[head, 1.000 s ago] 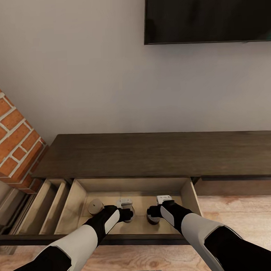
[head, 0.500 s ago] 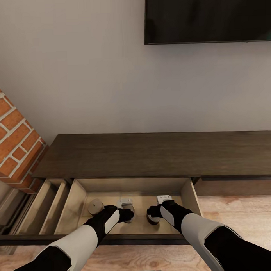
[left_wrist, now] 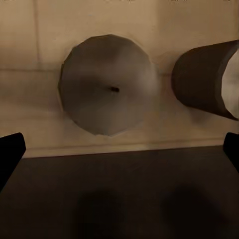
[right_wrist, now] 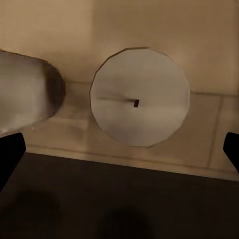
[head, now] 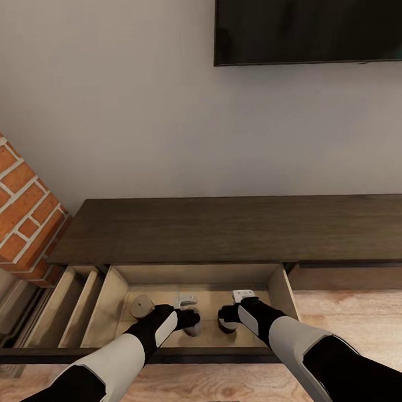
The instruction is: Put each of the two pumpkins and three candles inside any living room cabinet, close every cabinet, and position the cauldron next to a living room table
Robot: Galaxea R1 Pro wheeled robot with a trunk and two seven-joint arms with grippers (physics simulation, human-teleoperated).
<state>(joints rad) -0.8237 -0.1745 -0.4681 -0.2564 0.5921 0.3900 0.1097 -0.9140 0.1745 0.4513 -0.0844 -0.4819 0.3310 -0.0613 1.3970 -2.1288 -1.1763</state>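
The dark brown cabinet has a drawer pulled open toward me. Three candles stand inside it. A tan candle stands at the drawer's left. My left gripper hangs open just above a grey candle, its fingertips spread wide of it. My right gripper is open above a whitish candle, fingertips well apart. Each wrist view catches the neighbouring candle at its edge. The pumpkins, the cauldron and the table are out of view.
A second narrow drawer stands open at the cabinet's left end, next to a brick column. A black screen hangs on the wall above. Wood floor lies to the right.
The grey candle under my left gripper now sits slightly lower in the drawer, apart from the fingers. Both arms have barely moved.
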